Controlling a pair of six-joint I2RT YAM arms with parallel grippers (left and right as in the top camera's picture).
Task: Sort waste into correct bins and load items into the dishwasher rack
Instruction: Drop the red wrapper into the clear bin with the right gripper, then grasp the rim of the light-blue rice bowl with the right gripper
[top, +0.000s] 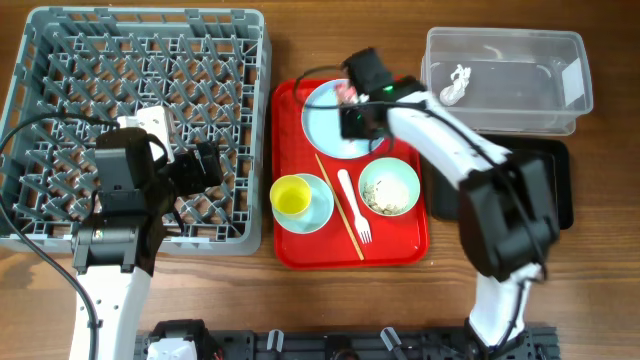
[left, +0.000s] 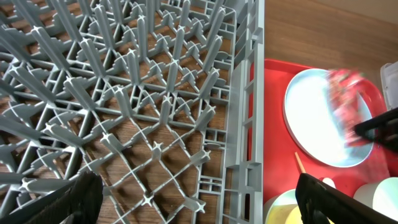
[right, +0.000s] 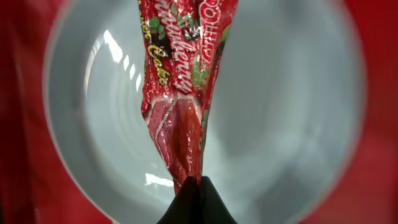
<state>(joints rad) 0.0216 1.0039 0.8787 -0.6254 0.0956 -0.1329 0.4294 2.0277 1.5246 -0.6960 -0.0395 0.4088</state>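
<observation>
My right gripper (right: 198, 186) is shut on the red snack wrapper (right: 180, 87) and holds it over the pale blue plate (right: 280, 112); overhead it (top: 352, 100) sits above the plate (top: 325, 120) on the red tray. My left gripper (left: 199, 199) is open and empty over the grey dishwasher rack (left: 124, 93), near its right wall; overhead it (top: 205, 165) is inside the rack (top: 60, 60). A yellow cup (top: 290, 195) stands in a blue bowl (top: 318, 205). Another bowl (top: 390, 187) holds rice leftovers. The fork (top: 354, 205) and chopstick (top: 338, 205) lie between them. The white scrap (top: 456, 85) lies in the clear tub (top: 560, 110).
The red serving tray (top: 295, 250) sits between the rack and the black tray (top: 560, 200), which my right arm partly hides. Bare wooden tabletop runs along the front edge.
</observation>
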